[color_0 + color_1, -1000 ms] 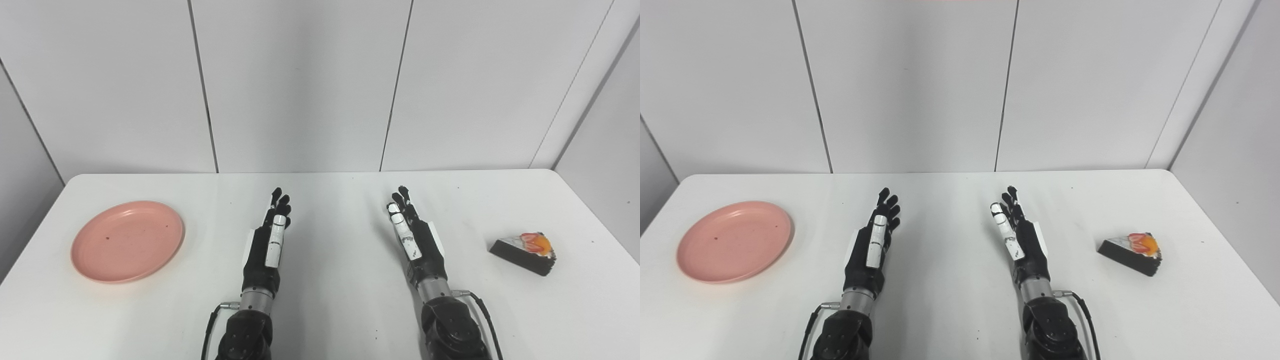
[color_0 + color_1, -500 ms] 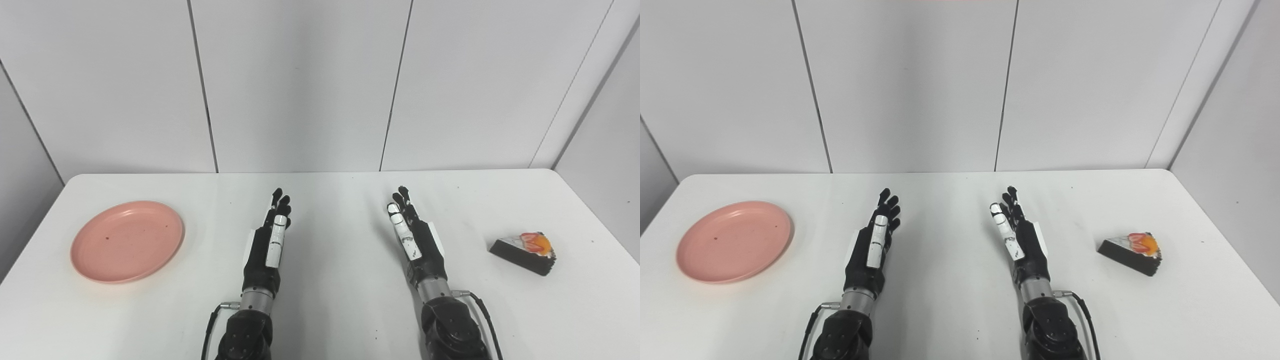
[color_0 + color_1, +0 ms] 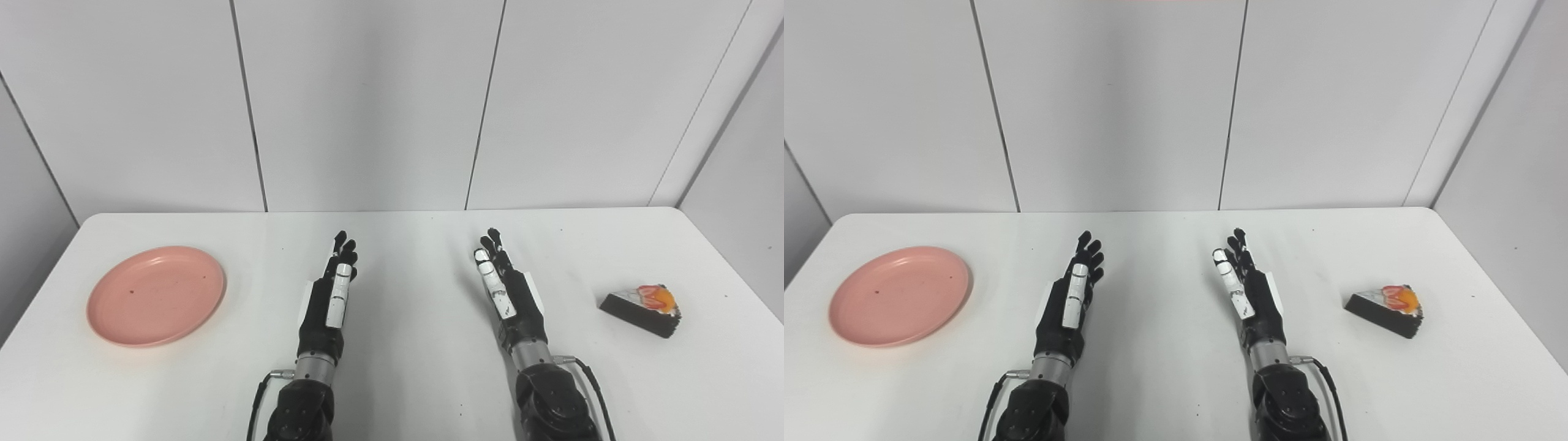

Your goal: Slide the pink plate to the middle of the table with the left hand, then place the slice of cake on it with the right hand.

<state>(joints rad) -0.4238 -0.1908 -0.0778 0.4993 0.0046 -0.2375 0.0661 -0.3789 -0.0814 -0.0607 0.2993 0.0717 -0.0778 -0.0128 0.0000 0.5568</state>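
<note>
A pink plate (image 3: pixel 156 295) lies flat on the left side of the white table (image 3: pixel 416 318), empty. A slice of cake (image 3: pixel 642 302), dark with white icing and red and orange fruit on top, lies at the right side. My left hand (image 3: pixel 331 288) is open, fingers straight and pointing away, near the table's middle, well to the right of the plate. My right hand (image 3: pixel 506 286) is open too, fingers straight, well to the left of the cake. Neither hand touches anything.
The table's back edge meets a white panelled wall (image 3: pixel 367 104). The left and right table edges lie just beyond the plate and the cake. Cables run from both wrists at the bottom of the view.
</note>
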